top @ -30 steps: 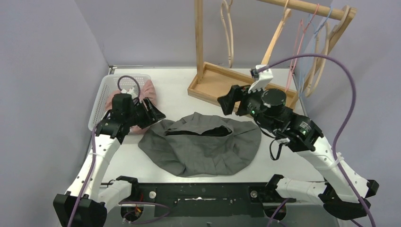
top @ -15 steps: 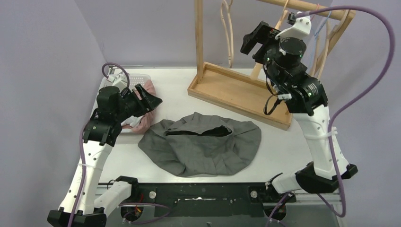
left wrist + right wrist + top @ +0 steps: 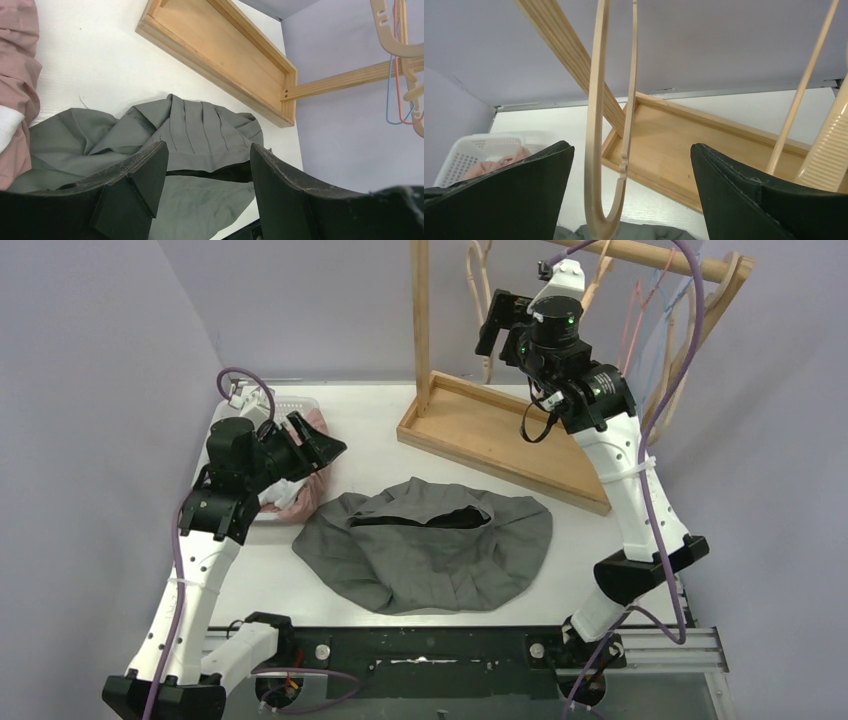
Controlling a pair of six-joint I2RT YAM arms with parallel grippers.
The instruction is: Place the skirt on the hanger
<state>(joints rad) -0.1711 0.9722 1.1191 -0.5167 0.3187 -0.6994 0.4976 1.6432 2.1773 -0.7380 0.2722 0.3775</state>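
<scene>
Wooden hanger [image 3: 594, 140] ahead of spread right jaws, grey skirt [image 3: 430, 545] well below.

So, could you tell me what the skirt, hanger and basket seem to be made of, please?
Skirt: matte grey woven cloth, judging by its pleats and soft folds.
Hanger: probably pale bent wood, smooth; grain unclear.
Basket: white plastic, likely, given its moulded lattice walls.
</scene>
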